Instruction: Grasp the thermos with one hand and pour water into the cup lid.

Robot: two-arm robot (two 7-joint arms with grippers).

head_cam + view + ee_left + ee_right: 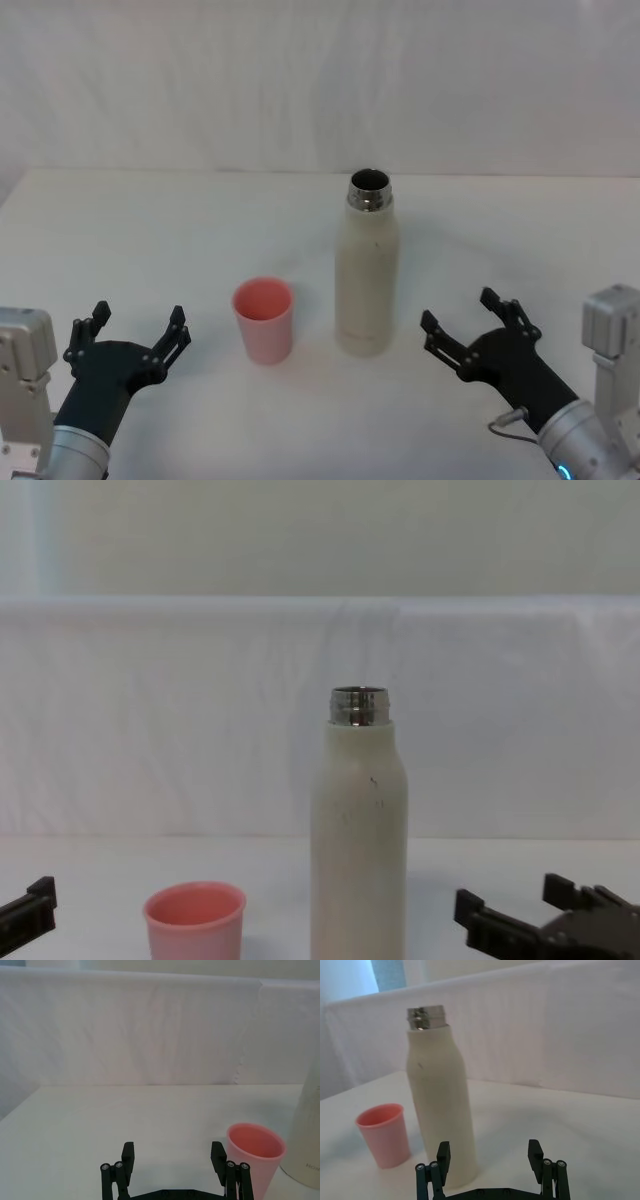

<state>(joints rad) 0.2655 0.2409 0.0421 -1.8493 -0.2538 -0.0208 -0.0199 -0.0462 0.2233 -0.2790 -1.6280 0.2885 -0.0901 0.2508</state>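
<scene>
Standing upright: cream thermos (366, 275), steel neck uncapped; pink cup lid (264, 318) beside; both hands spread, empty.

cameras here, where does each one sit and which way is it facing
Head view: high, looking down at the table; shows the bottle, pink cup, open left tool and open right tool.
Chest view: low, looking forward side-on at the bottle and cup; tool tips at both lower corners.
Left wrist view: behind the left tool, facing the cup.
Right wrist view: behind the right tool, facing the bottle.
Shared: every view shows the bottle and cup.
</scene>
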